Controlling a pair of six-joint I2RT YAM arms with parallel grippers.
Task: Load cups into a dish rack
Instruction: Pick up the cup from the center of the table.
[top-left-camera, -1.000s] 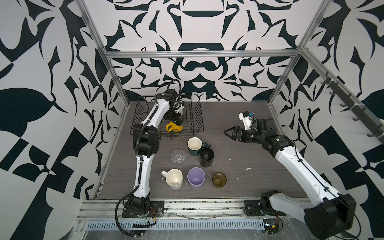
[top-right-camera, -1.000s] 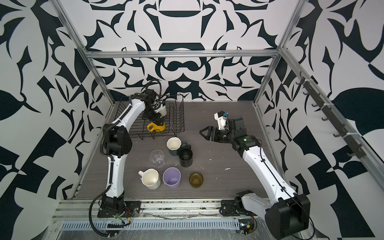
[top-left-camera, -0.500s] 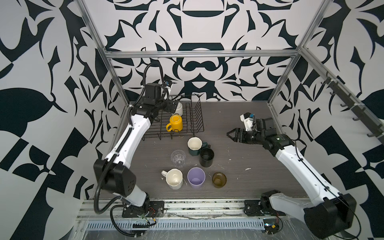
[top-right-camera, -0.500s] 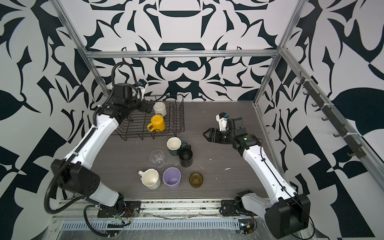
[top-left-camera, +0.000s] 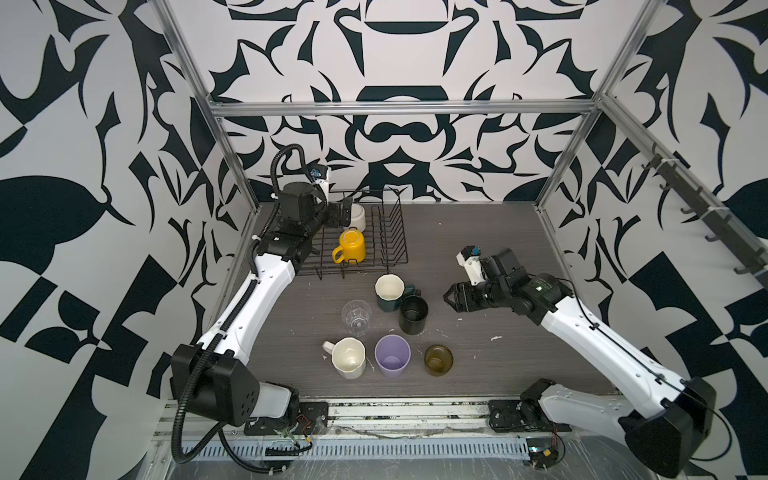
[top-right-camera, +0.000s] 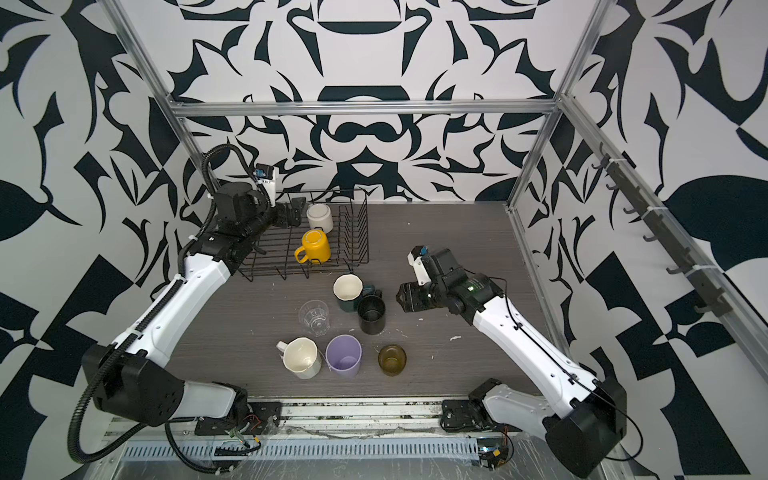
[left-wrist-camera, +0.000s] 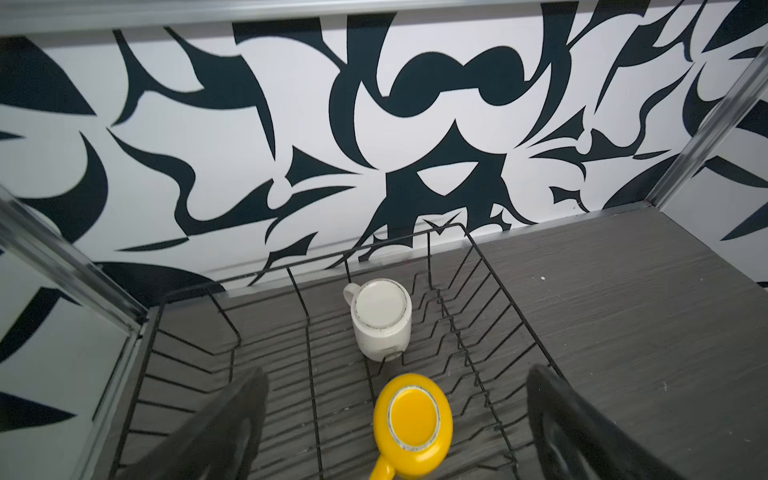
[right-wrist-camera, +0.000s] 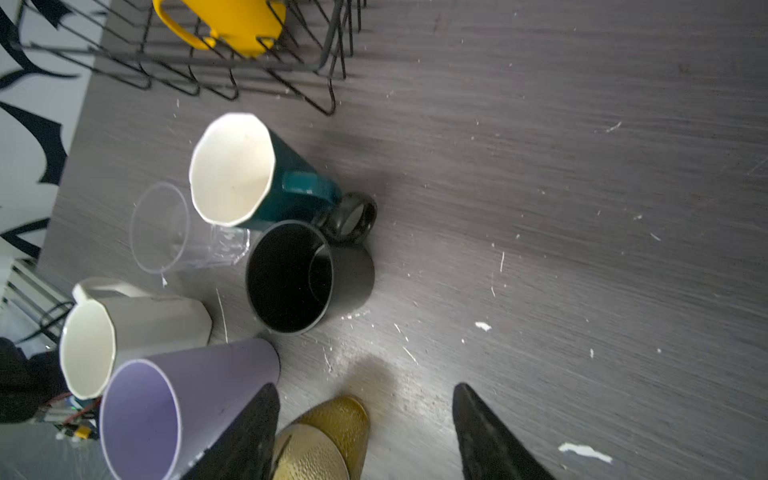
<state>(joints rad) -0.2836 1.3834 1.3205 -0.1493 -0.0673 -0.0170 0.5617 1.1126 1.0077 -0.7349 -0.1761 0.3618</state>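
Observation:
The black wire dish rack (top-left-camera: 402, 232) stands at the back left. A yellow mug (top-left-camera: 351, 246) and a white mug (top-left-camera: 356, 216) sit in it upside down. My left gripper (top-left-camera: 343, 212) hovers open over the rack, beside the white mug (left-wrist-camera: 381, 318) and above the yellow mug (left-wrist-camera: 412, 424), holding nothing. My right gripper (top-left-camera: 451, 300) is open and empty, just right of the black mug (top-left-camera: 413, 314). Also upright on the table are the dark-green mug (top-left-camera: 388, 293), clear glass (top-left-camera: 356, 318), cream mug (top-left-camera: 349, 357), lilac tumbler (top-left-camera: 392, 356) and amber glass (top-left-camera: 438, 359).
The rack's upright dividers (top-left-camera: 390, 232) fill its right side. The patterned back wall and a metal frame post (top-left-camera: 232, 166) stand close behind the left arm. White flecks lie scattered on the dark wood table (top-left-camera: 498, 249).
My left gripper has let go of the yellow mug, leaving it in the rack, and drawn back to the rack's left. The right gripper has narrowed somewhat and moved nearer the black mug.

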